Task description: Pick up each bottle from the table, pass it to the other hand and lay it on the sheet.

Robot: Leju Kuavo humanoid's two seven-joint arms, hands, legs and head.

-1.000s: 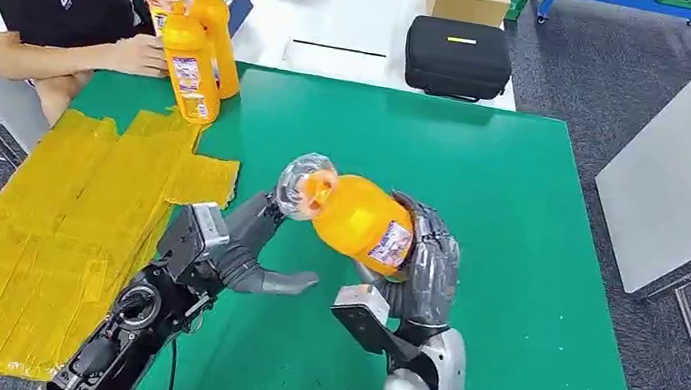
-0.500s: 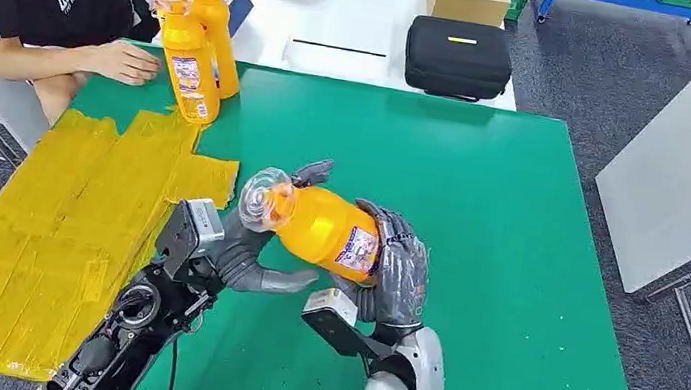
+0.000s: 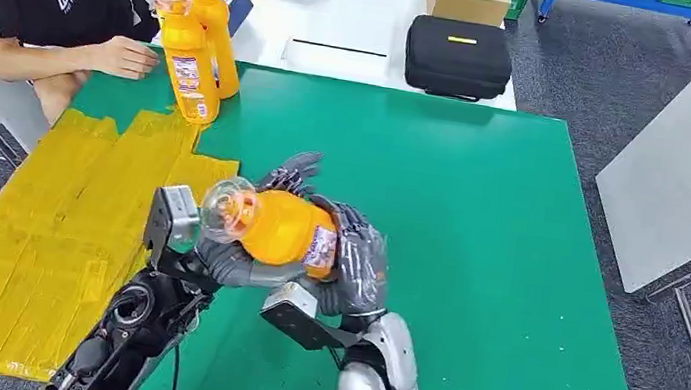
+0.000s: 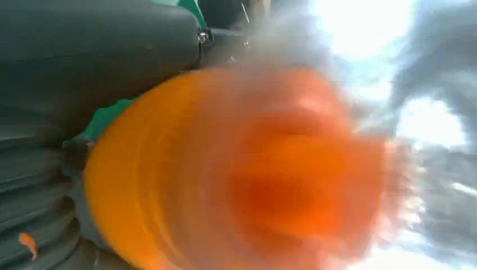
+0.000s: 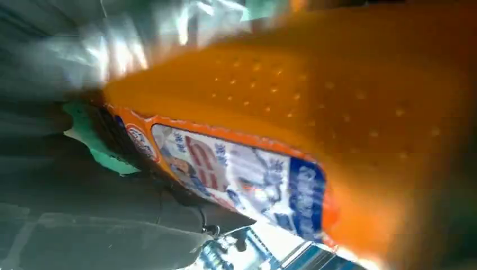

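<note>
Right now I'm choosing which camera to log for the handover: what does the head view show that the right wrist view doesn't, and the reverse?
Head view alone: both hands, right hand and left hand, around the bottle, three upright bottles beside a person's hand, and the yellow sheet. Right wrist view alone: the bottle's printed label up close. Both show the orange bottle over the green table.

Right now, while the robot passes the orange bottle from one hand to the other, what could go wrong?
The bottle lies on its side in the air between the right hand and the left hand. If the right hand lets go before the left grips well, it could drop onto the green table. It is round, so it might then roll. The yellow sheet is off to the side, so it could land short.
</note>
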